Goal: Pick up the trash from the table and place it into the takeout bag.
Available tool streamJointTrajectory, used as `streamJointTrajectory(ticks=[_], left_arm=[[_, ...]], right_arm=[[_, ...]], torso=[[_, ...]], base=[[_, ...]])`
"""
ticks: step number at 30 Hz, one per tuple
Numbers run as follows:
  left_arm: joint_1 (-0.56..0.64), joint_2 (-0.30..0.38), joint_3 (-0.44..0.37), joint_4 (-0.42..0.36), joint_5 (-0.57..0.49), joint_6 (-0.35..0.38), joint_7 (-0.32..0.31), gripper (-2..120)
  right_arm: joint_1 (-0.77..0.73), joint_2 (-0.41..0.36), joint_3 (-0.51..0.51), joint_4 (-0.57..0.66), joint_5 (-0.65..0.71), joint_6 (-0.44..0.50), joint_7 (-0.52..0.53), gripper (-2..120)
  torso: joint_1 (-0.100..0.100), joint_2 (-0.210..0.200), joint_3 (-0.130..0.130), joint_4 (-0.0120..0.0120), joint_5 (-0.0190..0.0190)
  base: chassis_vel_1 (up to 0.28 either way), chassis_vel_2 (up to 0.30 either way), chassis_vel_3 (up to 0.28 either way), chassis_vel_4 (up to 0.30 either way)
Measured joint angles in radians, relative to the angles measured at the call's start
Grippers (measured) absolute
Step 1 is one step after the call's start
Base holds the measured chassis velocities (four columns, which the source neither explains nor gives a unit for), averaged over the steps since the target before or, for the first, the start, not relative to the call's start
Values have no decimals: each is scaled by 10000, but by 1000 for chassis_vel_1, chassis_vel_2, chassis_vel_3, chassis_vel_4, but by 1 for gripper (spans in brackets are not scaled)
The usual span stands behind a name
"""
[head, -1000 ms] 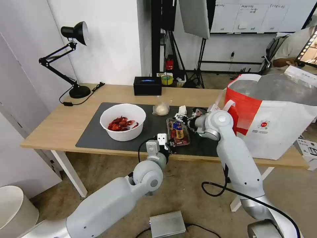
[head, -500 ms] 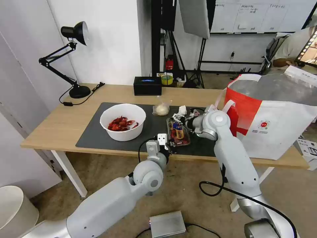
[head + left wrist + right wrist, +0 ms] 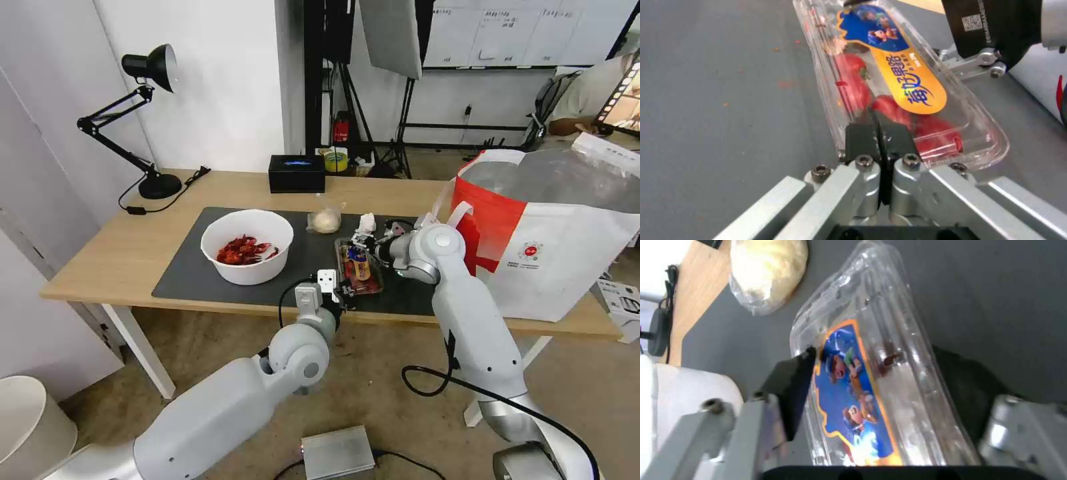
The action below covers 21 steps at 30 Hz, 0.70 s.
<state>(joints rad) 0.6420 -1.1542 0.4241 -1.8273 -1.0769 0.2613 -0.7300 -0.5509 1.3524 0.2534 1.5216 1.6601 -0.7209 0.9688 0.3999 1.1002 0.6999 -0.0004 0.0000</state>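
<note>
We see our left gripper (image 3: 345,291) at the near end of the fruit box (image 3: 359,266), low over the mat (image 3: 187,273). In the left wrist view its two black fingers (image 3: 862,138) are pressed flat together, pinching the near rim of the box. The box is clear, with red fruit inside and a blue and yellow label on its lid.

Our right gripper (image 3: 369,241) is at the far end of the same box. In the right wrist view its fingers (image 3: 789,386) stand wide apart, one on each side of the box. One black pad is right up against the box's side. The other is blurry, so we cannot tell if it touches.

The box sits on the mat on the table (image 3: 127,257), between the bowl (image 3: 247,246) and the bag (image 3: 553,230). The bowl is white and has red shells in it. It stands on the mat, to the left of the box and apart from it.

The small bag with the pale lump (image 3: 325,220) lies just behind the box. The tissue (image 3: 366,222) is beside it, near our right gripper.

The big white and red bag stands open at the right end of the table, well apart from the bowl. We can see its silver inside.

A black box (image 3: 297,173) and a black lamp (image 3: 143,120) stand at the back of the table.
</note>
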Motion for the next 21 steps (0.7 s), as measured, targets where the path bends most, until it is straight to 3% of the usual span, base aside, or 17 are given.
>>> streamJointTrajectory(ticks=[4,10,14,21], left_arm=[[-3,5,17,-12,5,-2,-3,0],[-13,12,19,-18,4,-1,-2,0],[-9,11,17,-18,8,0,-14,0],[-25,13,6,-33,12,26,-34,0]], right_arm=[[-32,-8,-3,0,140,-1,43,44],[-48,-7,4,4,246,-5,91,28],[-69,-8,44,43,258,-4,82,8],[-78,-28,57,54,283,-5,96,0]], torso=[[3,-2,3,4,2],[3,-4,3,6,2],[3,-4,2,6,1],[3,-4,2,6,0]], base=[[0,0,0,0],[0,0,0,0],[0,0,0,0],[0,0,0,0]])
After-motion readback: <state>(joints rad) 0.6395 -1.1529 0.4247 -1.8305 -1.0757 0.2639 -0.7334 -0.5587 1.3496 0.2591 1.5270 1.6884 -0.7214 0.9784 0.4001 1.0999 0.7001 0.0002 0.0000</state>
